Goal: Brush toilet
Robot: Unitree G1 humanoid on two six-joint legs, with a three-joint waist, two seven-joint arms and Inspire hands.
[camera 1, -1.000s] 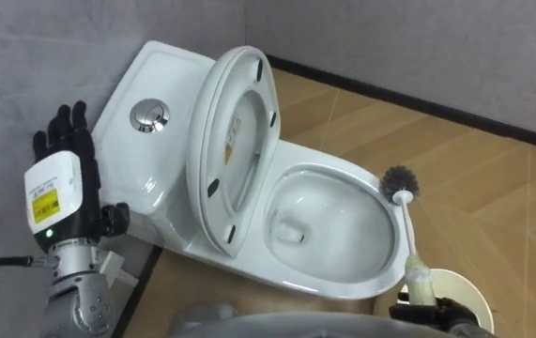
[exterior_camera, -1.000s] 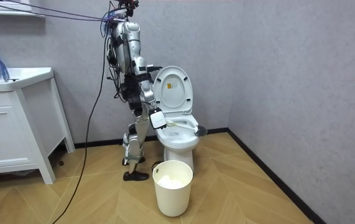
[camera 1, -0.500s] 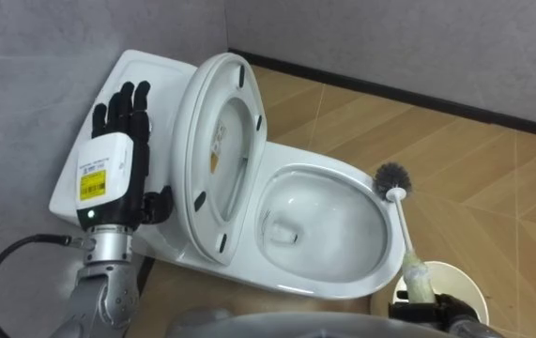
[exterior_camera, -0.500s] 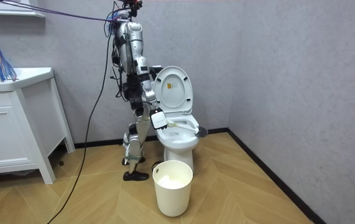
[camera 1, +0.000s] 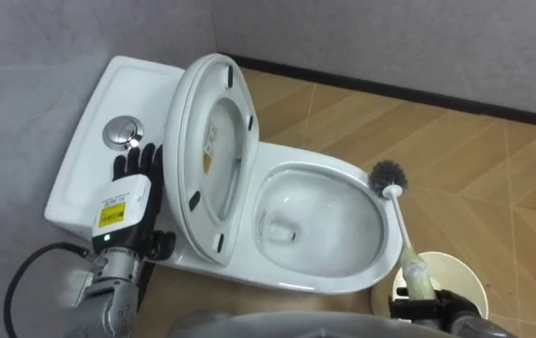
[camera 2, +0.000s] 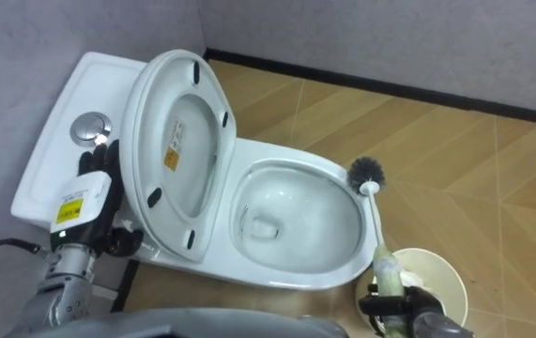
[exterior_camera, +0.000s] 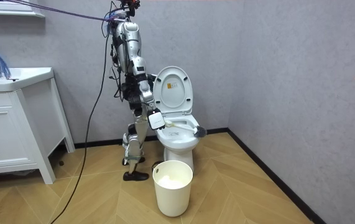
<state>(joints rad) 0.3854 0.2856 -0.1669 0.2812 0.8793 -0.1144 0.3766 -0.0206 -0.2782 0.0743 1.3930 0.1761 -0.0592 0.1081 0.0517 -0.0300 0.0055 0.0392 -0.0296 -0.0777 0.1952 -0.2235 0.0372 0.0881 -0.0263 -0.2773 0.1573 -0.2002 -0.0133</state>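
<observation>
At lower left the left hand point(camera 1: 127, 197) has its fingers straight and together, tips just below the flush button point(camera 1: 122, 132) on the tank point(camera 1: 75, 169). Right of the bowl point(camera 1: 319, 221), the toilet brush point(camera 1: 402, 230) has its head at the rim. The right hand point(camera 1: 436, 308) is curled round its handle at the lower right edge.

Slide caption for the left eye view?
Left hand open over the tank; right hand holds toilet brush, head by the bowl rim.

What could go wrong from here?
1. The left hand, fingers straight, is close beside the raised seat; a nudge might drop it onto the bowl.
2. The toilet brush in the right hand has its head past the rim, so it may drip on the floor.
</observation>
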